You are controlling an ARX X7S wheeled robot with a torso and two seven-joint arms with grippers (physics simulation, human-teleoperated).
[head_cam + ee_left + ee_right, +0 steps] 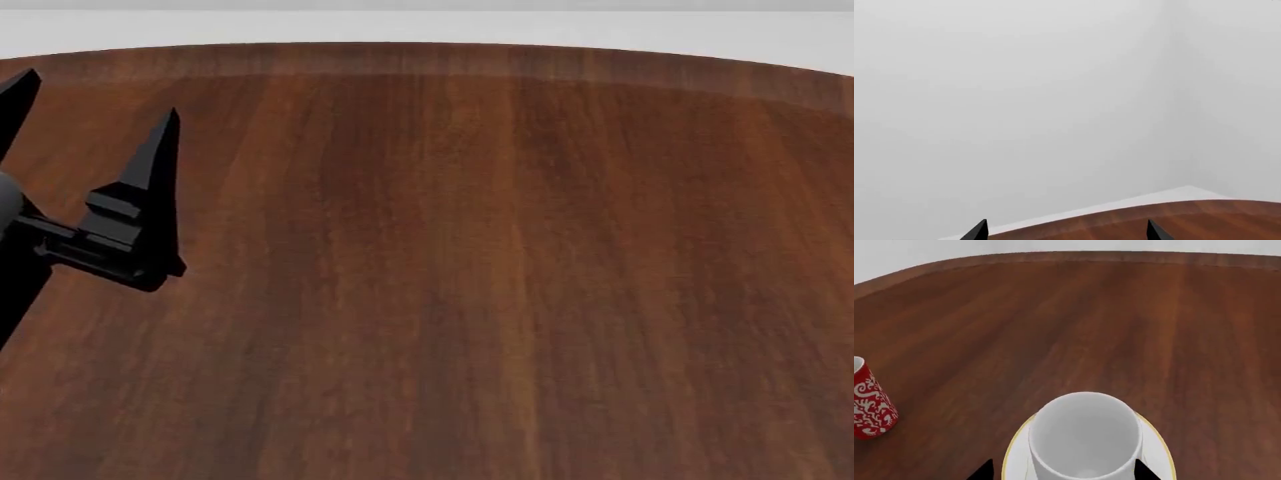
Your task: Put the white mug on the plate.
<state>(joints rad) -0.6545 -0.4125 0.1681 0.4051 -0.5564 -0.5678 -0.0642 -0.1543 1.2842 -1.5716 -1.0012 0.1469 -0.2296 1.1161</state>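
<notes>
In the right wrist view the white mug (1085,437) is being seen standing upright over the plate (1155,452), its long axis vertical and its open mouth pointing up; no handle is being shown. Placement is being judged as essentially done, though contact with the plate is hidden, and release and withdrawal are being judged as what is left. The right tool (1064,471) is being held spread, one tip either side of the mug; whether they are touching it cannot be told. The left tool (87,125) is being held spread and empty over the desk (507,280). A red patterned mug (871,402) is standing well apart from the plate.
</notes>
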